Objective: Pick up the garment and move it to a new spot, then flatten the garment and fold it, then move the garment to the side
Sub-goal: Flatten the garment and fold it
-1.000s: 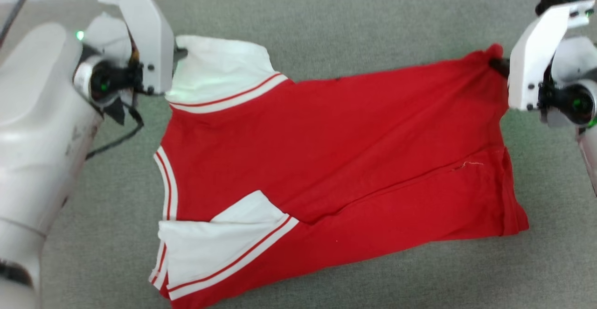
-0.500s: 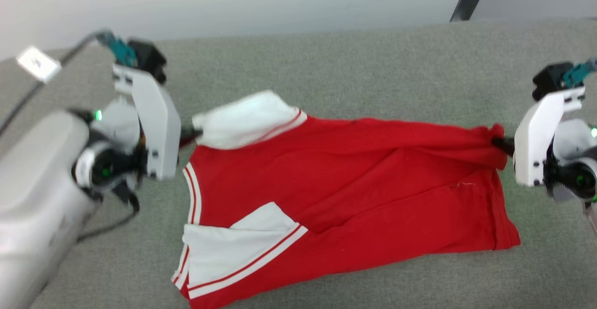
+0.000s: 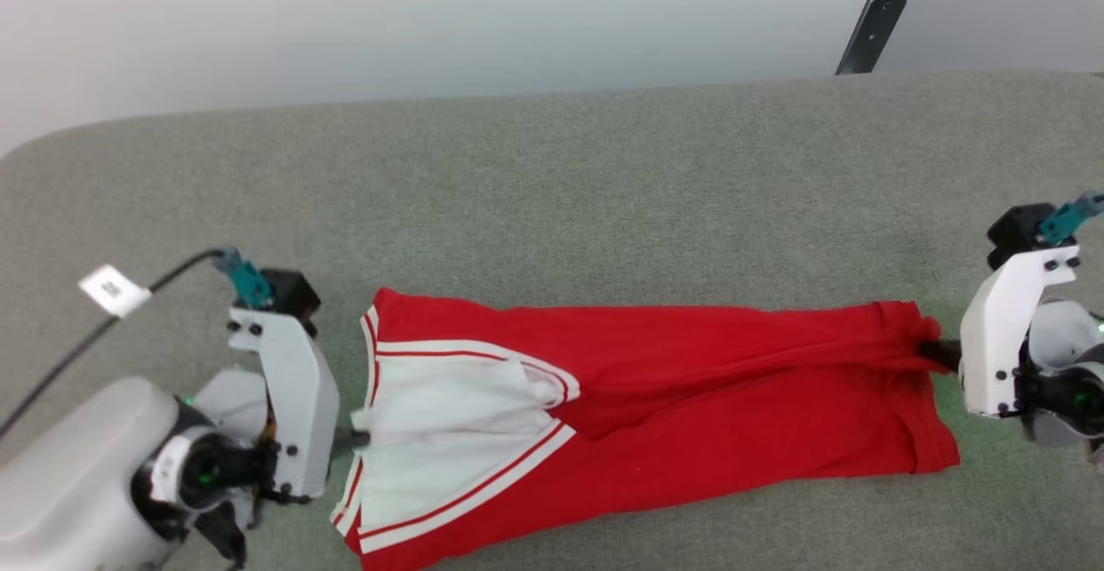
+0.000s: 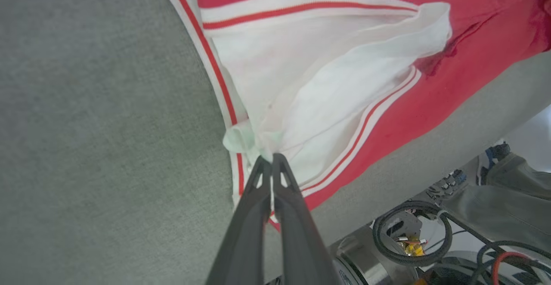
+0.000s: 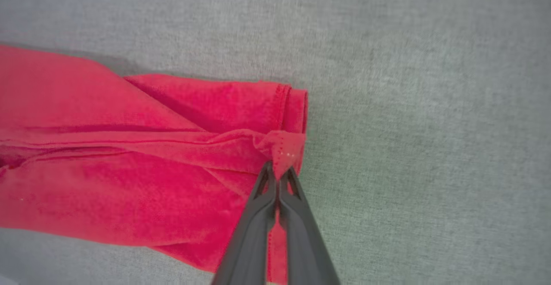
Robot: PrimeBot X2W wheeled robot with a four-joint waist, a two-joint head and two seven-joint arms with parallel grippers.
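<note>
Garment (image 3: 690,407) lies on the grey-green padded surface (image 3: 552,191), close to its near edge. It is stretched as a long band from the robot's left to its right. The red body is doubled over itself along its length, and a white sleeve (image 3: 448,433) with striped trim sits on top at the left end. Left gripper (image 3: 355,440) has its 2 dark fingers pressed together on a bunched bit of white sleeve cloth, raised above the surface; the left wrist view shows the fabric pinched at the very tips. Right gripper (image 3: 938,352) is clamped in the same way on a puckered corner of the red hem (image 5: 286,147). The cloth between the 2 grips looks fairly taut, with long creases running along it. I judge the folding step to be in hand: 1 lengthwise fold is still being laid, with both held corners in the air above the lower layer. The next move calls for both grippers to set the corners down, part their fingers and let go without dragging the top layer, so a straight lift away seems safer than a sideways pull. At the right end the upper edge does not line up neatly with the lower one. Some smoothing may therefore be needed before a 2nd fold across the width and the shift to the side.
</note>
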